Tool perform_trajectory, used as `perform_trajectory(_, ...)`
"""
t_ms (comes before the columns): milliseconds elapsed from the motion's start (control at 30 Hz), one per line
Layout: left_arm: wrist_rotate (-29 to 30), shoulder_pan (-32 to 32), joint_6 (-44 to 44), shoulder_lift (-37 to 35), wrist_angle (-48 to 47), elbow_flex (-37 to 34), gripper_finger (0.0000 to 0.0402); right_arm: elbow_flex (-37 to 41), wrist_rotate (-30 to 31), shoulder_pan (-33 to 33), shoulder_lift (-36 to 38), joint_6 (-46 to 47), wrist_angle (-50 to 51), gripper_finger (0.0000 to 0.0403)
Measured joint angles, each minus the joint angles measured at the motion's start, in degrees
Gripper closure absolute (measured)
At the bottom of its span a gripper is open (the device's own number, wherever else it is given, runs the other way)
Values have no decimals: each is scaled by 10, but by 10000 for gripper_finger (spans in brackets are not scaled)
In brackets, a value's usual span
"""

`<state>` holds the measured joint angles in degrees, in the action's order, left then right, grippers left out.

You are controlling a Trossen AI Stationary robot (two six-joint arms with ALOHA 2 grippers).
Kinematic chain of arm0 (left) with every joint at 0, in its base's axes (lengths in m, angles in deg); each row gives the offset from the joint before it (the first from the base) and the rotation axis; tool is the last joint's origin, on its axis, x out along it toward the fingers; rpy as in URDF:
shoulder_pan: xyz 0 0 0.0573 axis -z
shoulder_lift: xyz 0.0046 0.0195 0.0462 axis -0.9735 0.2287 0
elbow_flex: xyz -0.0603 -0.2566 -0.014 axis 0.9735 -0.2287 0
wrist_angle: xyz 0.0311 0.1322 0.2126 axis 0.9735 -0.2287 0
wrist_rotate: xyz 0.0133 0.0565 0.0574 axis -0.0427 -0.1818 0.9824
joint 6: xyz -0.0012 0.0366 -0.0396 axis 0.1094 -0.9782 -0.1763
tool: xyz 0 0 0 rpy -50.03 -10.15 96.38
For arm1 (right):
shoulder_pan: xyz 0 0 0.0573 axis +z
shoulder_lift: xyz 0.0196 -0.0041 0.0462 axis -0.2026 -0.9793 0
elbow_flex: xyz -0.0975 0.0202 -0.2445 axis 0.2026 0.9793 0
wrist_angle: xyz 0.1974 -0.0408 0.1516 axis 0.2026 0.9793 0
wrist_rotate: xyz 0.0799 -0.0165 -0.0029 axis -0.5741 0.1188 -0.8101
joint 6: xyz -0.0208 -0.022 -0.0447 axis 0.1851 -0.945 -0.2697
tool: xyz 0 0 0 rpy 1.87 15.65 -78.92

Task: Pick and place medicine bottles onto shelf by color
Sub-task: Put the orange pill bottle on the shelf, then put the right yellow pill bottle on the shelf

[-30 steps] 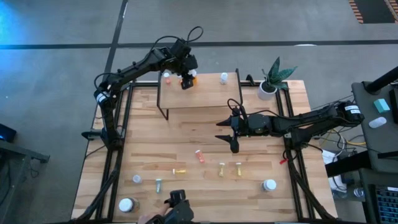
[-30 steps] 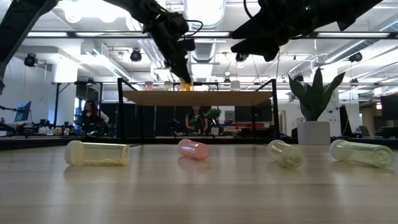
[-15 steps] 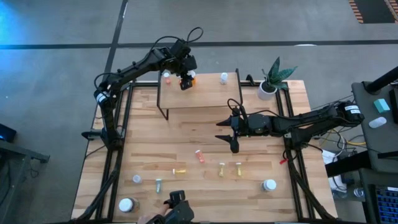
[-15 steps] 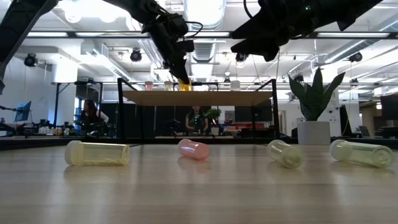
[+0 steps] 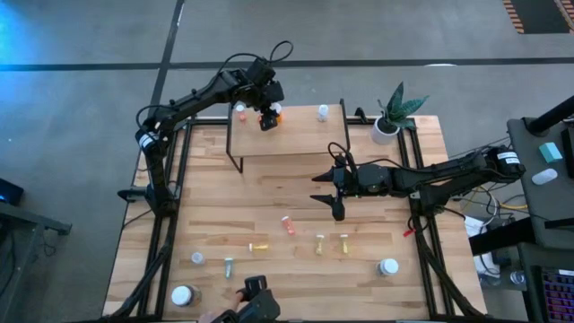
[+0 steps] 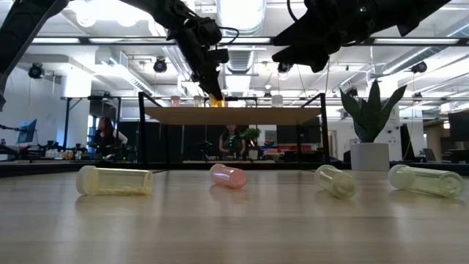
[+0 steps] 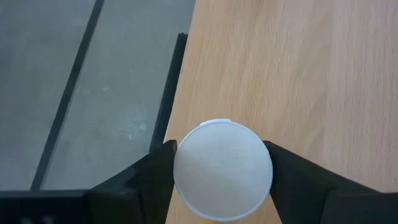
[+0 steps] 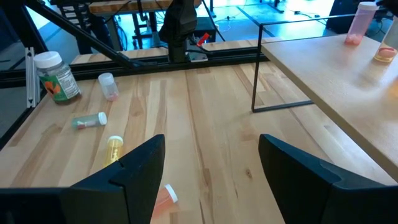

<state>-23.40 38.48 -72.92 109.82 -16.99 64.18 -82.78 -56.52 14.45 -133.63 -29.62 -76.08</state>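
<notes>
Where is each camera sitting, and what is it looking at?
High view: above the table, looking straight down; both arms show, the left gripper over the shelf.
Low view: at tabletop height, looking across lying bottles to the shelf; arms reach in from above.
Left wrist view: on the left arm, looking down at a white-capped bottle between its fingers.
Right wrist view: on the right arm, looking across the table between its open fingers.
Shared: the pink bottle shows in the high, low and right wrist views.
</notes>
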Motion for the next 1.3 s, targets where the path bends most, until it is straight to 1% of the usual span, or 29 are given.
perform_trajectory(233, -1, 0, 6, 0, 9, 2, 159, 0, 0, 0, 0, 0, 0, 154)
perform_trajectory(533, 2, 1, 7, -3, 13, 24, 157, 0, 0, 0, 0, 0, 0, 154)
perform_trajectory(767, 11, 2, 7, -38, 7, 26, 156, 0, 0, 0, 0, 0, 0, 154)
perform_trajectory(900, 12, 20, 7, -86, 8, 25, 156, 0, 0, 0, 0, 0, 2, 154)
perform_trajectory(1000, 11, 40, 9, -138, 11, 24, 156, 0, 0, 0, 0, -1, 2, 154)
perform_trajectory(1100, 6, 61, 23, -191, 26, 6, 156, 0, 0, 0, 0, 0, 2, 154)
perform_trajectory(1200, -23, 77, 54, -243, 33, -27, 156, 0, 0, 0, 0, 5, 3, 154)
perform_trajectory(1300, -65, 92, 85, -294, 43, -85, 156, 0, 0, 2, 0, 11, 5, 154)
